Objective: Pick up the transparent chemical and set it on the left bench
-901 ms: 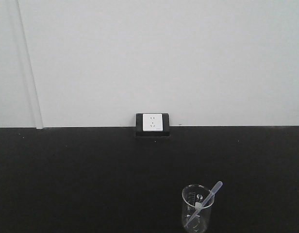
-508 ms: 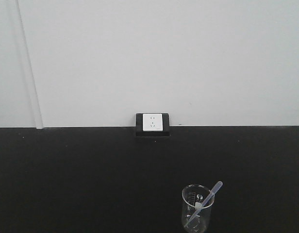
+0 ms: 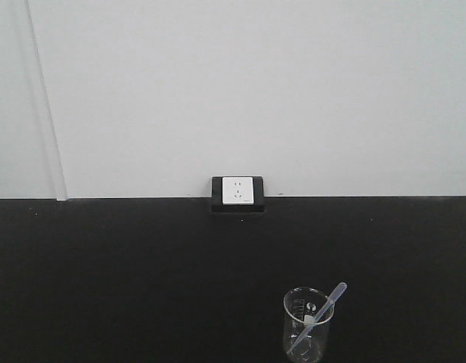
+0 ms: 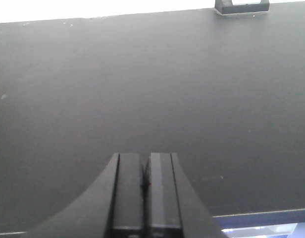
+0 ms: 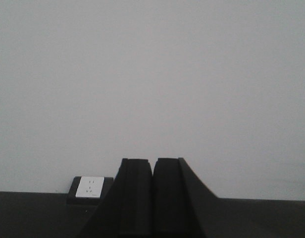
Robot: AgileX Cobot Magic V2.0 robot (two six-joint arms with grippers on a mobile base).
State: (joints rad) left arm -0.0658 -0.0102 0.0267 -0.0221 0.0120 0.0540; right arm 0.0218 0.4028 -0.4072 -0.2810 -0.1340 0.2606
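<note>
Glass, clear and printed with white marks, forms the one beaker [image 3: 307, 325] in sight; it stands upright near the front edge of a black counter [image 3: 142, 280], right of the middle, with one pale plastic pipette [image 3: 329, 300] leaning inside it, the bulb end poking out over the rim to the right. One white socket [image 3: 237, 190] in a black frame sits at the middle of the counter's back edge, against a plain white wall [image 3: 256, 91], well apart from the beaker. Nothing stands between them. Two grippers show, each only in its own wrist view: the left gripper [image 4: 146, 163] hangs over bare counter with its jaws pressed together on nothing, and the right gripper [image 5: 152, 166] faces the wall, jaws likewise together and empty. The beaker's base is cut off by the lower frame edge, and whether it holds liquid cannot be told.
</note>
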